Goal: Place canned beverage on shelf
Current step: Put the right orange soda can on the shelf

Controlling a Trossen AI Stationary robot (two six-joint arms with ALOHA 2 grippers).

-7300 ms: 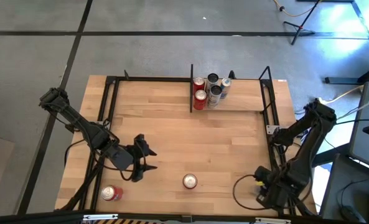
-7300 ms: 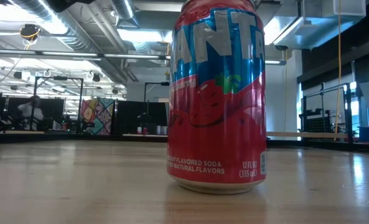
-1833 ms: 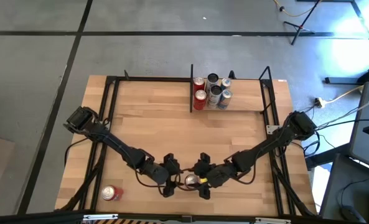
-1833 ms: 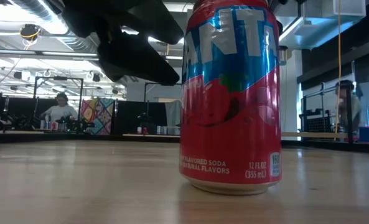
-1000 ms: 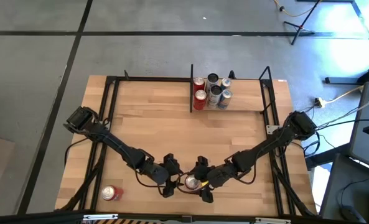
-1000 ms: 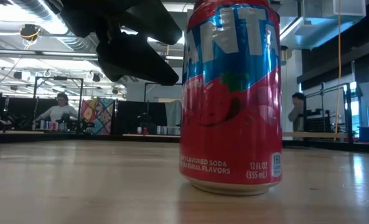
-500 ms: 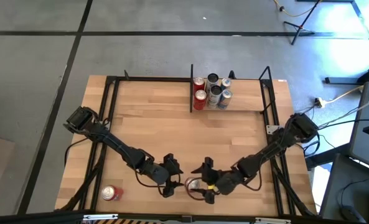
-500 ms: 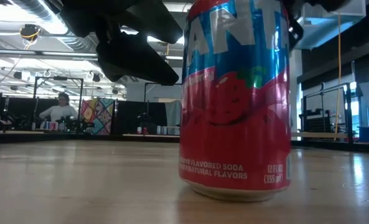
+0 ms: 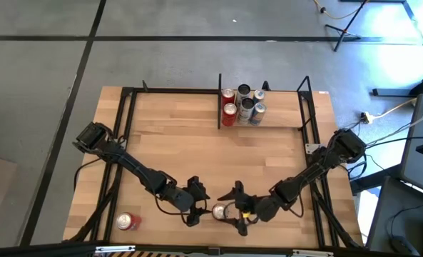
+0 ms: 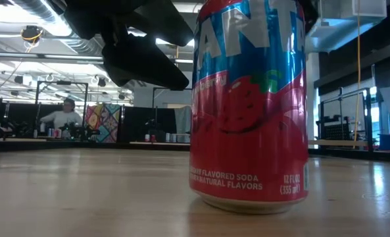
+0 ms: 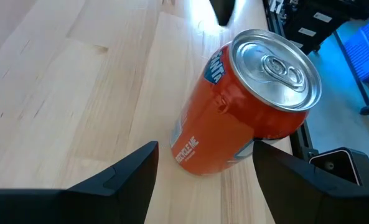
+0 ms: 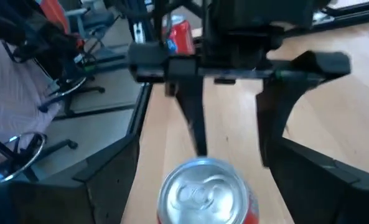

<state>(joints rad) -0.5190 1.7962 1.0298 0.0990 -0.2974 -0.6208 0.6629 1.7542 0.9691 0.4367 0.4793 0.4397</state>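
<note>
A red soda can [image 9: 218, 211] stands upright on the table near its front edge; it also shows in the low view [image 10: 247, 105]. My left gripper [image 9: 198, 203] is open just left of the can, which stands ahead of its fingertips in the left wrist view [image 11: 246, 106]. My right gripper [image 9: 234, 210] is open just right of the can, whose silver top [image 12: 203, 193] shows between its fingers, apart from them. The black-framed shelf [image 9: 279, 125] at the far edge holds several cans [image 9: 241, 105] on its wooden floor.
A second red can [image 9: 128, 221] stands upright at the near left corner, and shows far off in the right wrist view [image 12: 181, 34]. Black frame rails [image 9: 123, 128] run along the table's sides. A person sits in the room behind [image 10: 66, 108].
My right gripper has moved in to the can from the table's right edge. The can has slid a little toward the near edge and turned about its axis, and still stands upright.
</note>
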